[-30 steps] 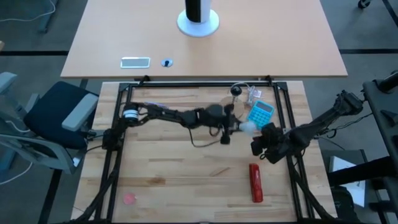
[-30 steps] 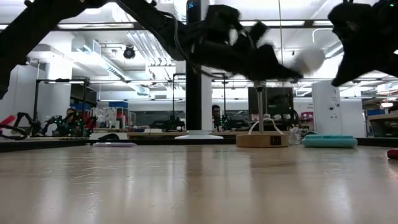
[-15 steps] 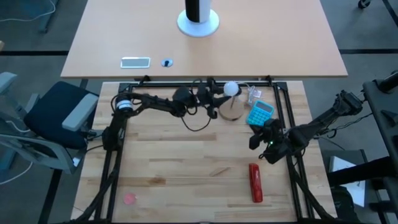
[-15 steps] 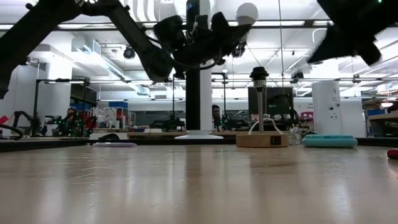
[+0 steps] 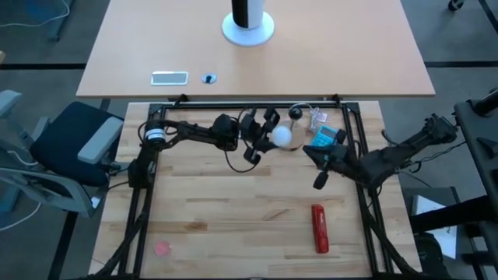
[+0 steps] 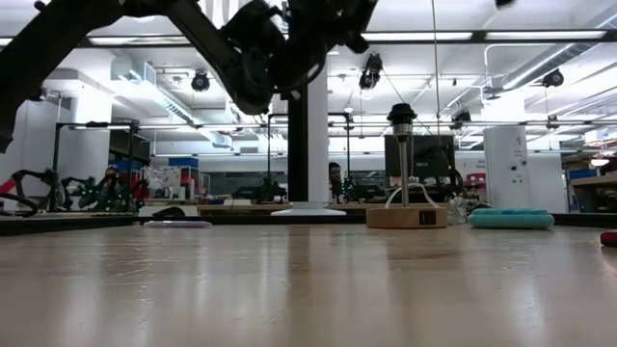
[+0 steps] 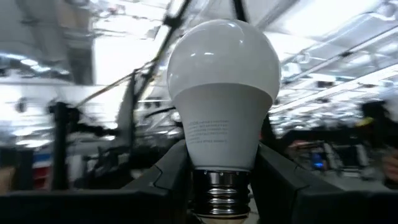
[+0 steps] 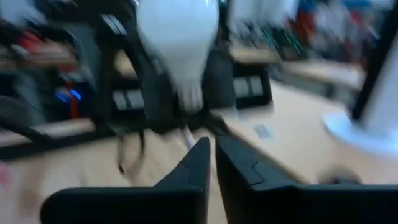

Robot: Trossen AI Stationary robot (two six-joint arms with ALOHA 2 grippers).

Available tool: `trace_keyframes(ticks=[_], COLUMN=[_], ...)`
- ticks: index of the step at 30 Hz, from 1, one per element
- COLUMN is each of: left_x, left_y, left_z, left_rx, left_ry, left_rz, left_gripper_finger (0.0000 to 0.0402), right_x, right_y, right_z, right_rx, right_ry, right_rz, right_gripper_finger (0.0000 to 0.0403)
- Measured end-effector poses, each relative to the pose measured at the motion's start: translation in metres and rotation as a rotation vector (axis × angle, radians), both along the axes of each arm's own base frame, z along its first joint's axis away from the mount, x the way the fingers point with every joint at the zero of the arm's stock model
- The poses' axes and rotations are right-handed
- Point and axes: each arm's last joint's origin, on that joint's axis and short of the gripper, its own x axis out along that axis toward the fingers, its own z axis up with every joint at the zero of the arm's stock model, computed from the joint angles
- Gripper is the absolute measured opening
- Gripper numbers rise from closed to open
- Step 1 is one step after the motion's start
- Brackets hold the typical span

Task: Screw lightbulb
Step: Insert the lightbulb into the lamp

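White lightbulb (image 5: pixel 281 136) sits gripped by its base in the left end effector (image 7: pixel 221 186); take it by the dome with the right one first. Right end effector (image 8: pixel 211 155), nearly closed, is rising quickly and starting to open.

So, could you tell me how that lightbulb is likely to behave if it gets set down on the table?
The lightbulb has a round frosted dome and a narrow screw base, so it would probably roll. It looks smooth, so likely slippery. The left gripper holds it at the neck, where the fingers get purchase.
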Motion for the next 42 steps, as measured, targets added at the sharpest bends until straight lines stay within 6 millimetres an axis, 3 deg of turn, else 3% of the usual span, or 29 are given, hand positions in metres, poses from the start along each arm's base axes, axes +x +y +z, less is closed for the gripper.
trace_keyframes(ticks=[4,10,15,20,32,42], left_x=[0.002,0.004,0.01,0.01,0.012,0.012], left_y=[-0.005,-0.002,-0.001,-0.002,-0.01,-0.01], left_z=[0.003,0.002,-0.004,-0.003,-0.002,-0.001], left_rx=[-0.003,-0.068,-0.11,-0.09,-0.053,-0.048], left_ry=[-0.003,0.031,0.112,0.091,0.078,0.075], left_rz=[-0.022,-0.002,0.022,0.035,0.045,0.049], left_gripper_finger=[0.0124,0.0124,0.0124,0.0124,0.0124,0.0122], right_x=[0.002,0.014,0.028,0.035,0.062,0.064], right_y=[-0.004,-0.006,-0.011,-0.016,-0.024,-0.024], right_z=[0.01,0.004,-0.002,0.009,0.016,0.021], right_rx=[-0.062,-0.078,-0.109,-0.109,-0.145,-0.144], right_ry=[-0.055,-0.029,-0.004,-0.026,-0.001,-0.005], right_rz=[0.029,0.077,0.026,0.038,0.046,0.043], right_gripper_finger=[0.009,0.0178,0.0222,0.025,0.0254,0.0179])
